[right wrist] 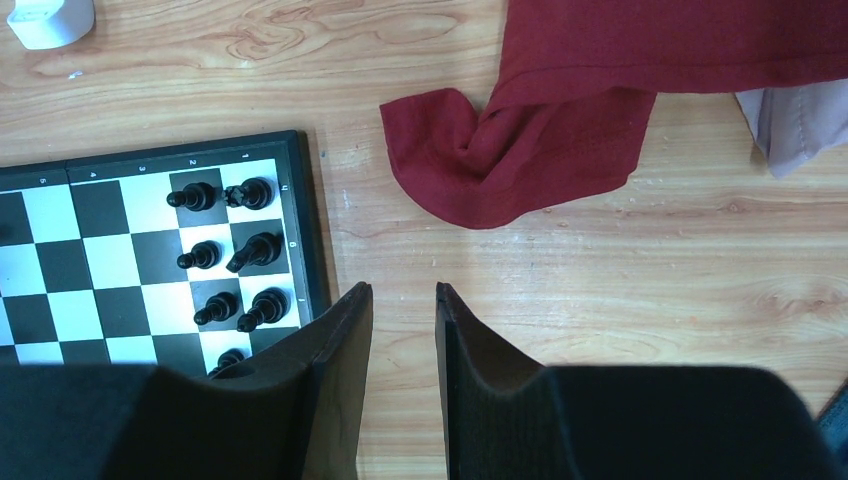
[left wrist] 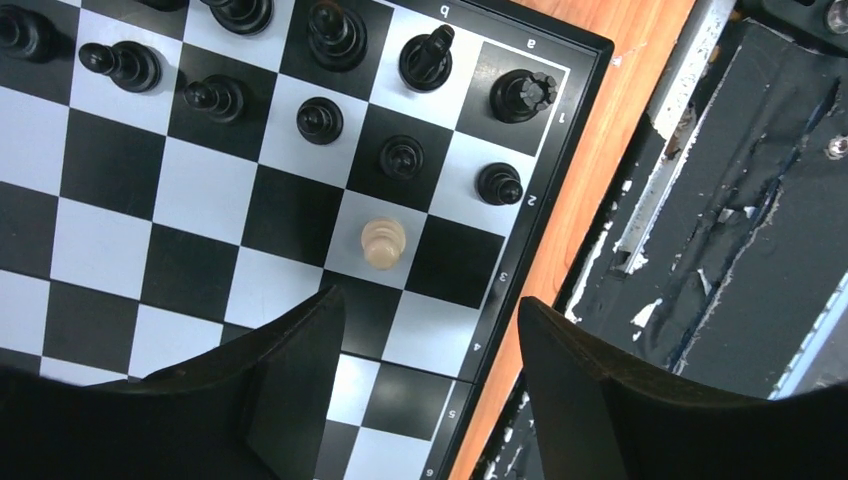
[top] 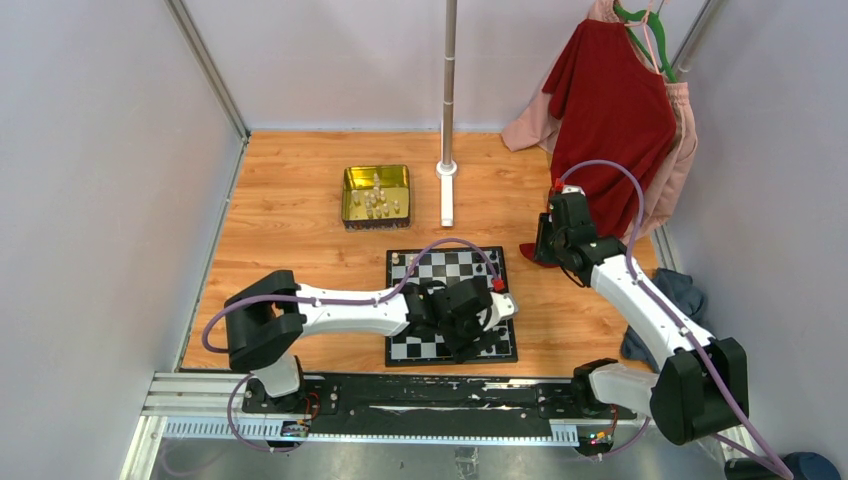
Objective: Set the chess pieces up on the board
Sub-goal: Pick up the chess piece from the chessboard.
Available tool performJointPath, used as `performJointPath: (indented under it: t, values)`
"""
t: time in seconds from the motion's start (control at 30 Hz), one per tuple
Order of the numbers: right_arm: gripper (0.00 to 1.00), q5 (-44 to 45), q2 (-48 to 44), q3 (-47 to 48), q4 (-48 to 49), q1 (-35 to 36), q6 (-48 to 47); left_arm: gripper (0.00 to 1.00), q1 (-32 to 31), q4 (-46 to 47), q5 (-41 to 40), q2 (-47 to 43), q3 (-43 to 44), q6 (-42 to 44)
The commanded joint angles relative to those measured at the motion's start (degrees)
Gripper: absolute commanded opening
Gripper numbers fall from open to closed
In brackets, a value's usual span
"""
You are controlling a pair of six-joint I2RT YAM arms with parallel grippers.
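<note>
**Board**: flat and square, with glossy black and white checks inside a thin dark border that carries printed letters and numbers. It lies on the wood-grain bench, close to the arm bases.

**Black pieces**: small, glossy turned chessmen standing in two rows along one board edge.

**Pale pawn**: matt light wood, with a round head on a flared base. It stands upright on a white square, one row inward from the black pawns.

**Left tool**: black fingers spread above the board edge with nothing between them. The pale pawn stands just ahead of the fingertips, untouched.

**Right tool**: fingers parted by a narrow gap and holding nothing. It hangs over bare bench beside the board, near a crumpled red cloth.

**Tin**: gold, rectangular, open-topped metal, beyond the board. It holds pale pieces.
</note>
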Motion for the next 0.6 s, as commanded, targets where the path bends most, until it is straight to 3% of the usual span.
performJointPath:
  t: [0.0,0.57]
  values:
    - [0.34,1.5,0.8,0.6,-0.1,0.2,-0.3,0.68,-0.1,0.7,0.9,1.8,2.0,2.5]
    - [0.34,2.1,3.7,2.1,0.0,0.0,-0.5,0.62,0.0,4.7,-6.8,4.5,2.3,3.6]
